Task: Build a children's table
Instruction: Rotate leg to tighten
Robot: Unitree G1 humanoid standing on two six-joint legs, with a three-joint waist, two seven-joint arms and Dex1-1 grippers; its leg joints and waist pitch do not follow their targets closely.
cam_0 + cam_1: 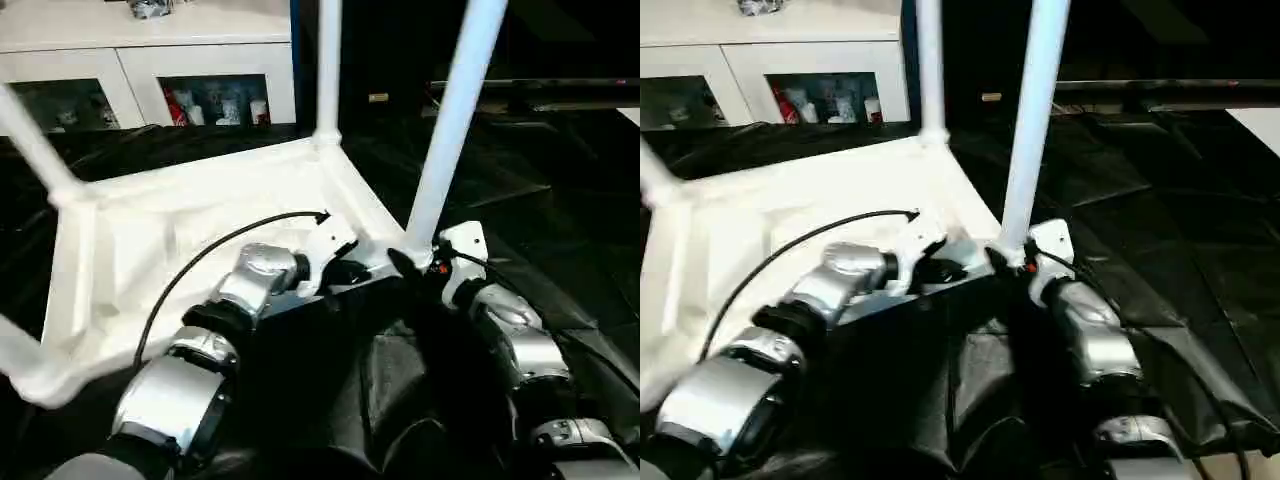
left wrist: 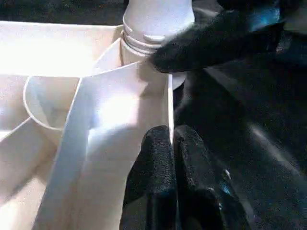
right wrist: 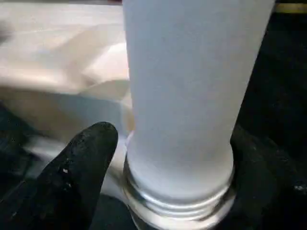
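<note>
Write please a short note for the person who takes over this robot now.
Left hand: shut on the rim of the upside-down tabletop, beside the near-right corner.
Right hand: open, fingers on either side of the near-right leg at its base.
Done: this leg and the other three legs stand at the corners.
Left: threads show at this leg's base, so probably check its seating, then turn the table upright.

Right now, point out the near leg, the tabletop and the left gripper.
Near leg (image 1: 455,110), left eye view, mid shaft.
Tabletop (image 1: 150,235), left eye view, ribbed underside.
Left gripper (image 2: 172,143), left wrist view, between the fingertips at the tabletop's rim.
</note>
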